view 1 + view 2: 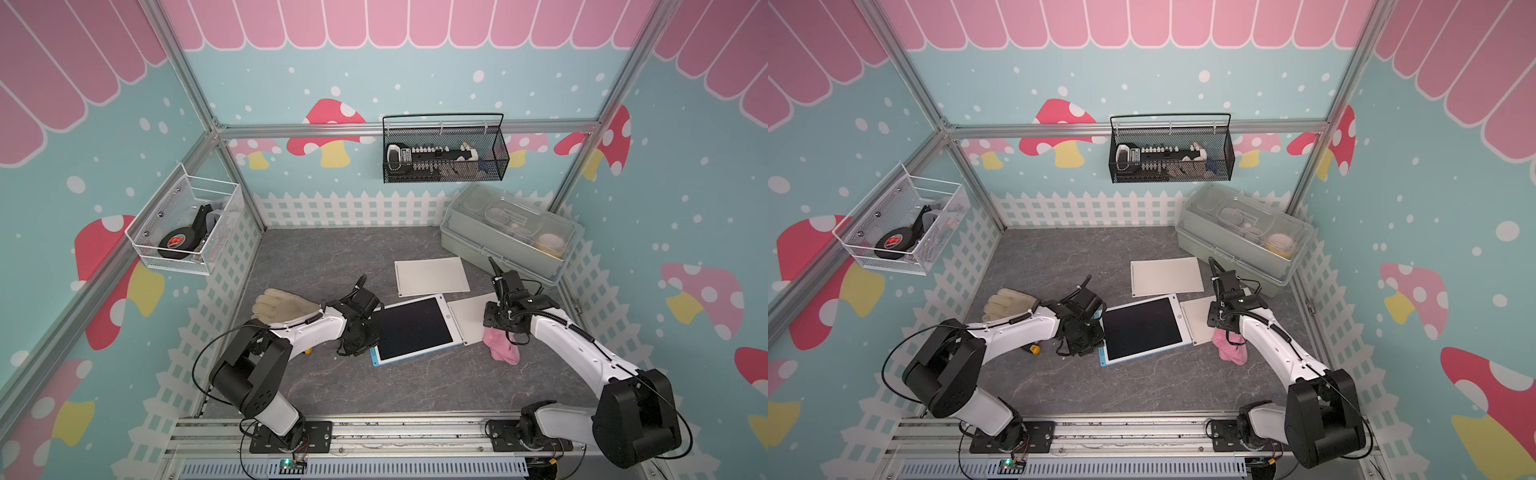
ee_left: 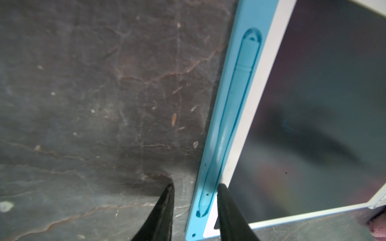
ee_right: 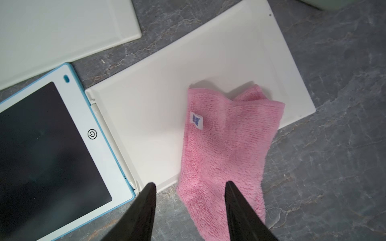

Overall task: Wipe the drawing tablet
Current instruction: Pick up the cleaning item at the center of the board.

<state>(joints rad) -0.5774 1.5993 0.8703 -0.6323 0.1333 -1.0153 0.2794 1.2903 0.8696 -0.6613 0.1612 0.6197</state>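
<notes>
One drawing tablet (image 1: 415, 328) lies flat near the middle of the grey table (image 1: 332, 257), dark screen up, with a white border and a blue rim. It shows in both top views (image 1: 1142, 328). A long pen slot (image 2: 236, 100) runs along the rim on the left arm's side. The left gripper (image 2: 196, 185) stands at that rim with its claw apart. One finger (image 2: 165, 208) is on the table side, the other over the white border. A gap shows between the first finger and the blue edge, so nothing is clamped. Just beside the tablet's opposite edge lies a white board (image 3: 156, 94). A pink cloth (image 3: 225, 146) is rumpled partly on this board and partly on the table. The right gripper (image 3: 190, 185) hangs over the cloth's far part with its claw apart, and the cloth lies loose beneath it. A second white board (image 1: 432, 276) lies just behind the tablet. Beyond that, a grey lidded box (image 1: 507, 232) sits in the back right corner. A pale glove (image 1: 282, 305) lies on the table behind the left arm, and a small yellow thing (image 1: 1035, 349), too small to identify, peeks out beside that arm. A black mesh basket (image 1: 444, 149) hangs on the back wall and a white wire basket (image 1: 187, 224) on the left wall.
</notes>
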